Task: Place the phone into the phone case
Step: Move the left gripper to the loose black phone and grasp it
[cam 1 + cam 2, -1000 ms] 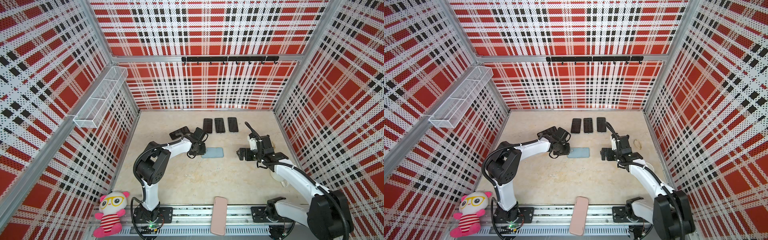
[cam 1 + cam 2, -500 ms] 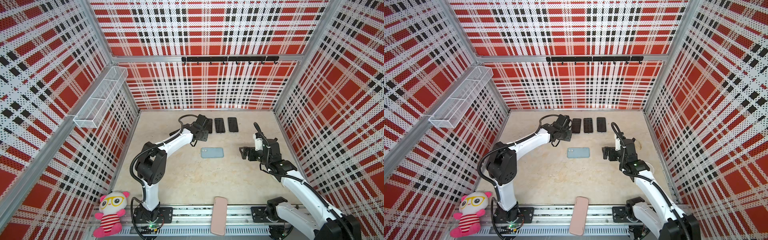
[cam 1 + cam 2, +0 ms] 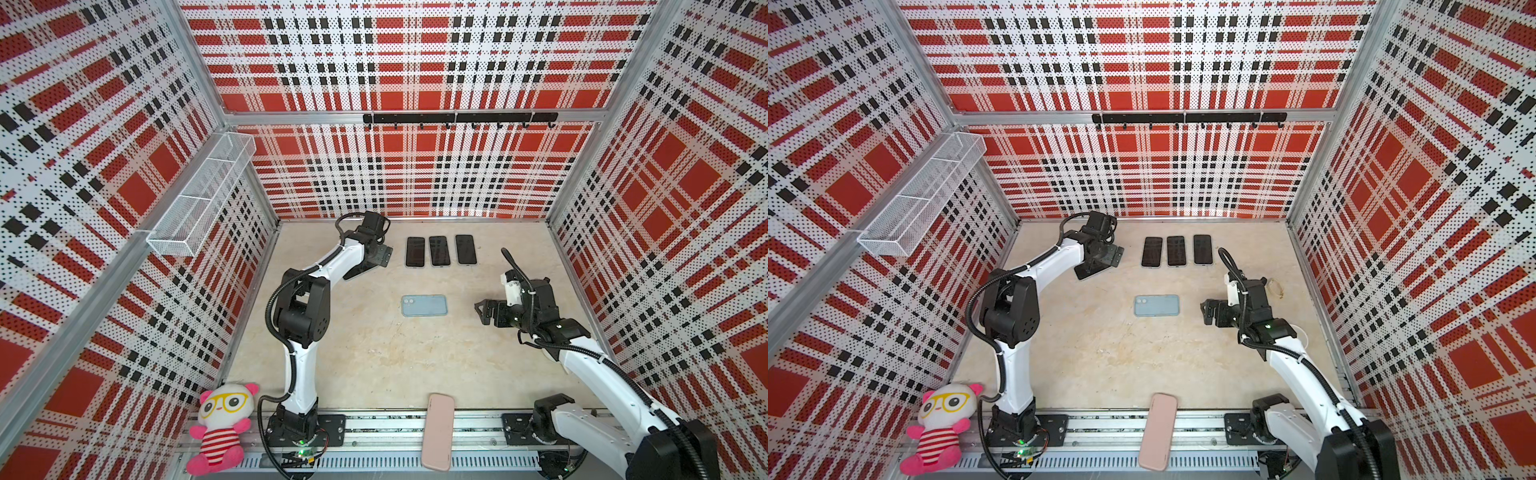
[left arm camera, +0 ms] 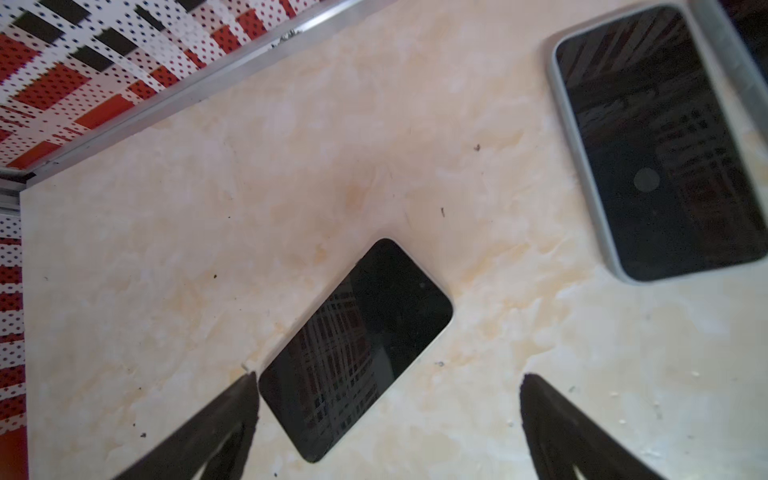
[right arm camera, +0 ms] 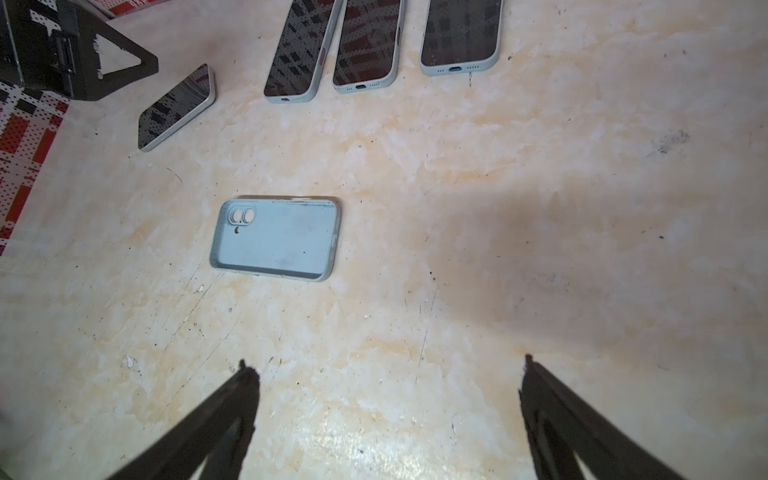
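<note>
The phone [image 3: 358,272] [image 3: 1087,272] lies dark screen up and slanted on the table at the back left, bare of any case. My left gripper [image 3: 375,261] [image 3: 1103,261] hovers just over its far end, open; in the left wrist view the phone [image 4: 357,349] lies between the wide-apart fingers [image 4: 232,411], ungripped. The light blue phone case [image 3: 424,305] [image 3: 1156,305] [image 5: 276,239] lies hollow side up mid-table with nothing in it. My right gripper [image 3: 482,312] [image 3: 1205,312] [image 5: 384,374] stands open to the right of the case, holding nothing.
Three cased phones [image 3: 439,250] [image 3: 1176,250] [image 5: 365,45] lie in a row at the back. A pink case [image 3: 437,432] rests on the front rail, and a plush toy [image 3: 220,428] sits at the front left. A wire basket [image 3: 203,199] hangs on the left wall.
My left gripper has left the blue case, swung to the back left over the phone and opened wide. The right gripper has stayed to the right of the case, still open.
</note>
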